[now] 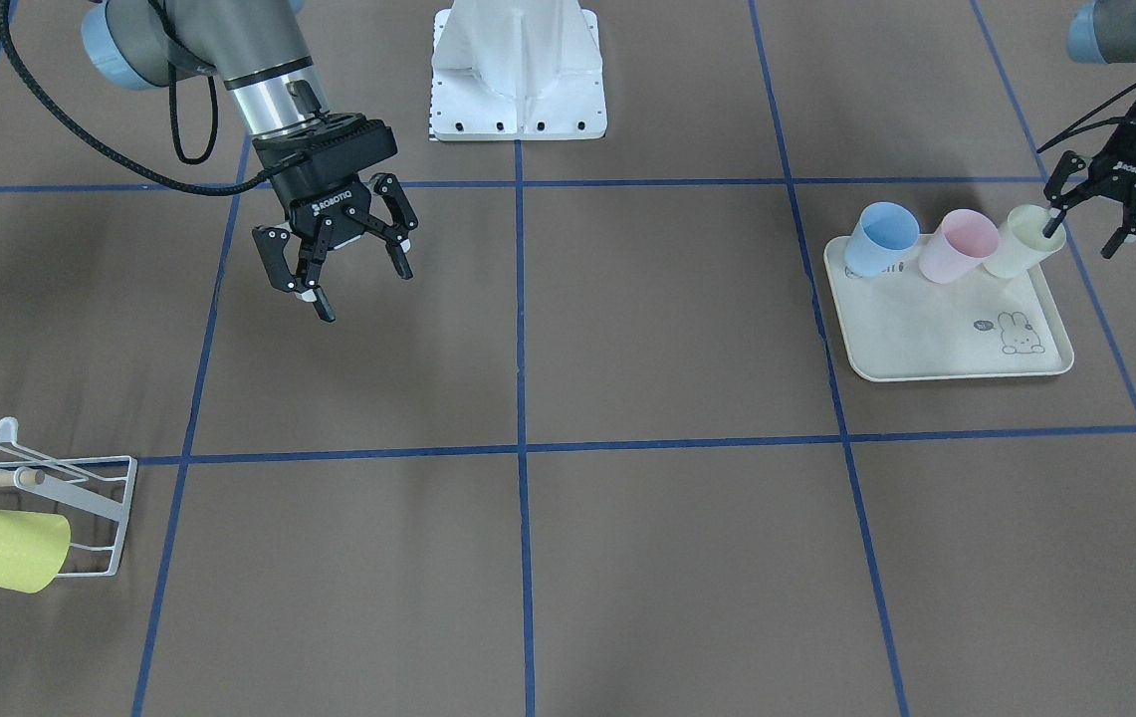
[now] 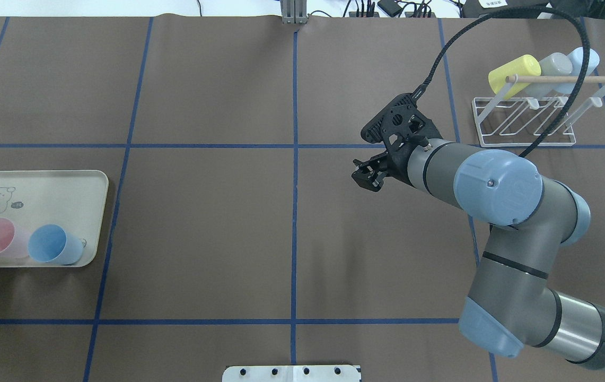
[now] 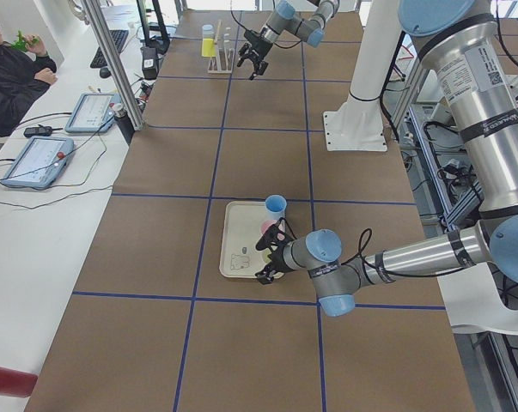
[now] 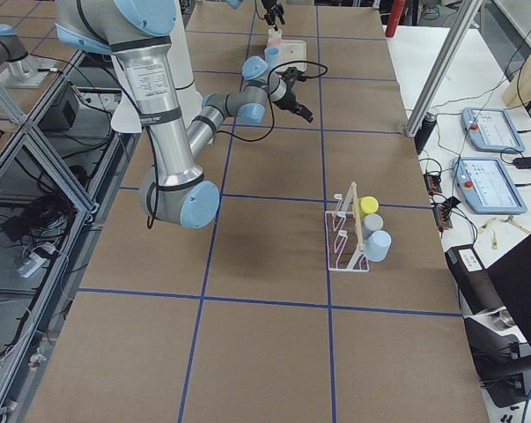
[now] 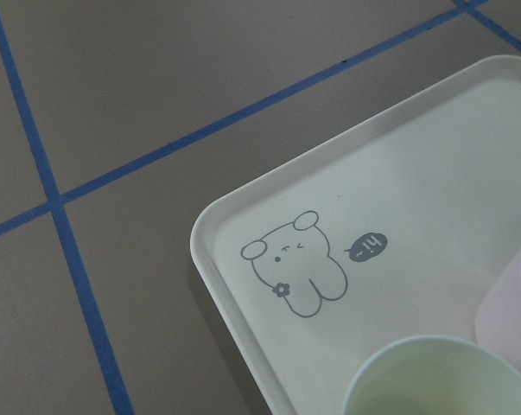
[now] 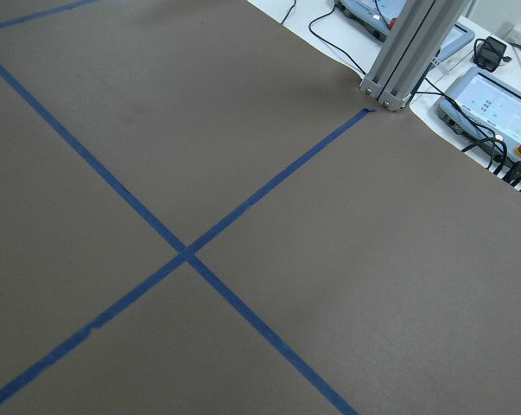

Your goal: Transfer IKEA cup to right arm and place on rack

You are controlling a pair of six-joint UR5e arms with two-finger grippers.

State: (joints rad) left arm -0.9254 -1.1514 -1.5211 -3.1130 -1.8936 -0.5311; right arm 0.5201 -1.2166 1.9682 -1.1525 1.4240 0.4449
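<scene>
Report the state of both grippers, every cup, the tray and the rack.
left gripper: open, one finger inside the pale cup's mouth, one outside.
right gripper: open, empty, above the table.
pale cup: upright on the tray, not clamped.
pink cup: upright on the tray.
blue cup: upright on the tray.
tray: flat on the table.
rack: standing, holding three cups.
yellow cup, grey cup, light-blue cup: tilted on the rack.
</scene>
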